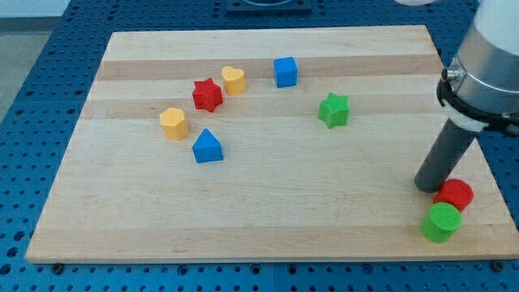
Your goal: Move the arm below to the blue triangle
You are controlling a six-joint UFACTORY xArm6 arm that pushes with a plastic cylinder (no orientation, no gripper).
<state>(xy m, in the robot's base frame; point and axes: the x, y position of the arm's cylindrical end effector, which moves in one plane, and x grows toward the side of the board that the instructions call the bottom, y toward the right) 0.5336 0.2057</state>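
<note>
Blue triangle [208, 147] lies well left of my tip [427, 186].

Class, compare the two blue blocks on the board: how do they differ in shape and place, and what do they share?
Shape: the blue triangle has a peaked top; the blue cube is square-sided.
Place: the blue triangle lies lower and further to the view's left, beside the yellow hexagon; the blue cube sits near the view's top, right of the yellow heart.
Shared: both are blue, far from my tip.

My tip [425, 186] beside red cylinder [454, 195], well apart from blue triangle [208, 147]
</note>
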